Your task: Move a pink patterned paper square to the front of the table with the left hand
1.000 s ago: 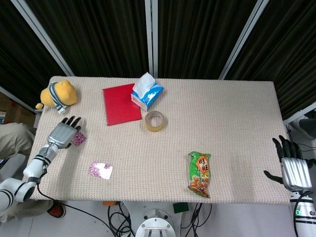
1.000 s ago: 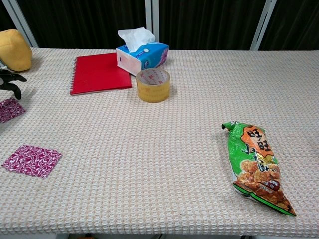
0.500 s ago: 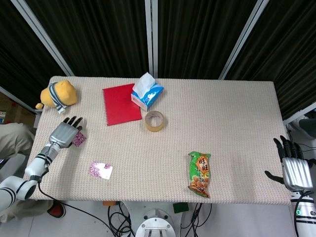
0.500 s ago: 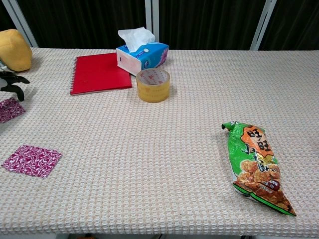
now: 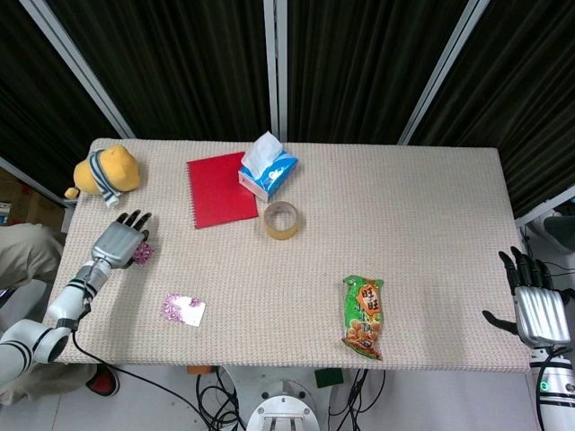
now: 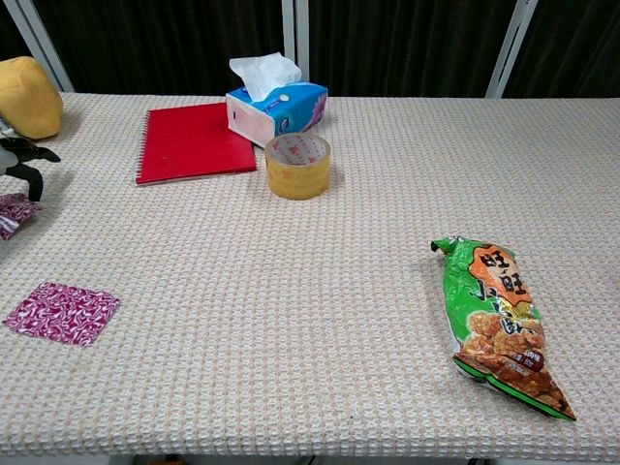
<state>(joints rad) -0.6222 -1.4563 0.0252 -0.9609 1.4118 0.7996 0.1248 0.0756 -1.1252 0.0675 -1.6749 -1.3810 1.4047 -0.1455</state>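
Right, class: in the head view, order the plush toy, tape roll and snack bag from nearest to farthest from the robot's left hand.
From the left hand:
1. Plush toy, back-left corner.
2. Tape roll, mid-table, beside the red notebook.
3. Snack bag, front right.

Brightness: both views bright and even across the table.
Light source: seemingly overhead; upper frame stays dark behind the table.
Shadows: soft and short, under the tape roll and tissue box.
Glare: white sheen on the paper square in the head view.
Focus: sharp throughout.
Distortion: table edges bow slightly in the head view.
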